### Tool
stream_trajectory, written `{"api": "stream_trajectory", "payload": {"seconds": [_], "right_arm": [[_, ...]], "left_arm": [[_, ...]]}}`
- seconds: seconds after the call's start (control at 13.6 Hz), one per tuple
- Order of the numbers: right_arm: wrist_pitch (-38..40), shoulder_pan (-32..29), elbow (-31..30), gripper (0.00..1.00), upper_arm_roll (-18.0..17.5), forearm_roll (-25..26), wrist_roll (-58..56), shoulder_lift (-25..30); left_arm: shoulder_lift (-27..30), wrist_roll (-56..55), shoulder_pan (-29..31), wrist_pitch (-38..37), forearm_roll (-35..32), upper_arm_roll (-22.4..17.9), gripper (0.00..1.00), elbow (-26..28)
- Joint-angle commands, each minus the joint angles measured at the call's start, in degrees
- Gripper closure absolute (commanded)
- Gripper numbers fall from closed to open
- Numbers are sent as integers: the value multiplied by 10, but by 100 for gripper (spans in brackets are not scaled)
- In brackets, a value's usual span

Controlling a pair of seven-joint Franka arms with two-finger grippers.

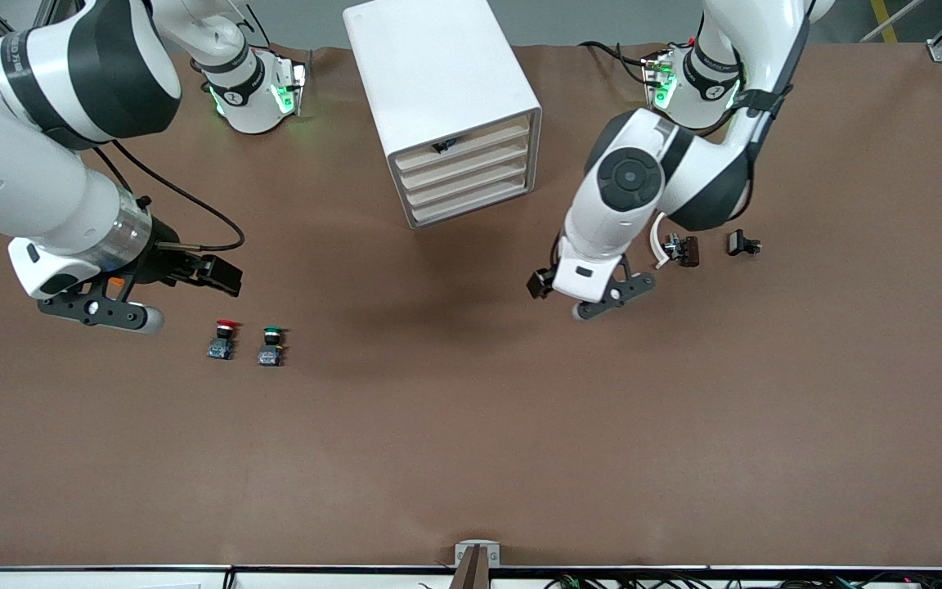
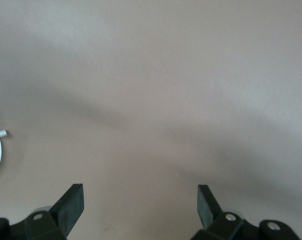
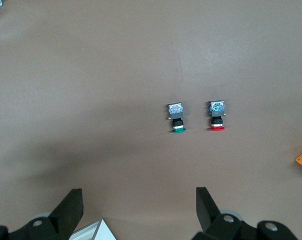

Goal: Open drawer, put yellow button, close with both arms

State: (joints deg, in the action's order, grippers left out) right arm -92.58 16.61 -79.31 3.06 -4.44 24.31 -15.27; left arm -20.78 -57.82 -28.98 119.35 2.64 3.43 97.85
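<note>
The cabinet [image 1: 446, 106] stands at the far middle of the table [image 1: 471, 458], all four drawers shut; the top drawer [image 1: 464, 146] shows a small dark bit at its front edge. No yellow button can be seen, so I cannot tell where it is.

The left arm bends down from its base, wrist tilted, and the left gripper [image 1: 557, 296] hangs empty over bare table toward the left arm's end, nearer the camera than the cabinet. Its fingers [image 2: 71, 206] stand wide apart. Two small dark parts [image 1: 682, 249] [image 1: 742, 244] lie beside it.

The right arm reaches out high from its base, and the right gripper [image 1: 185, 286] hovers with its fingers [image 3: 71, 207] spread, holding nothing, over the table by the red button [image 1: 223, 339] and green button [image 1: 271, 345], which stand side by side.
</note>
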Motion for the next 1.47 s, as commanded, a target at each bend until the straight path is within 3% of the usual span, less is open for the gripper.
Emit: {"api": "stream_trajectory", "payload": {"seconds": [0.0, 0.37, 0.95, 1.39], "right_arm": [[-2, -9, -1, 0, -8, 5, -5, 2], [-2, -9, -1, 0, -8, 5, -6, 2], [-3, -9, -1, 0, -8, 6, -5, 2], [-3, -29, -1, 0, -8, 6, -45, 2]], "left_arm": [[15, -1, 31, -7, -28, 8, 0, -11], [42, 51, 94, -10, -36, 8, 0, -20], [57, 227, 221, -167, -39, 8, 0, -124], [84, 280, 262, -257, -63, 6, 0, -163]]}}
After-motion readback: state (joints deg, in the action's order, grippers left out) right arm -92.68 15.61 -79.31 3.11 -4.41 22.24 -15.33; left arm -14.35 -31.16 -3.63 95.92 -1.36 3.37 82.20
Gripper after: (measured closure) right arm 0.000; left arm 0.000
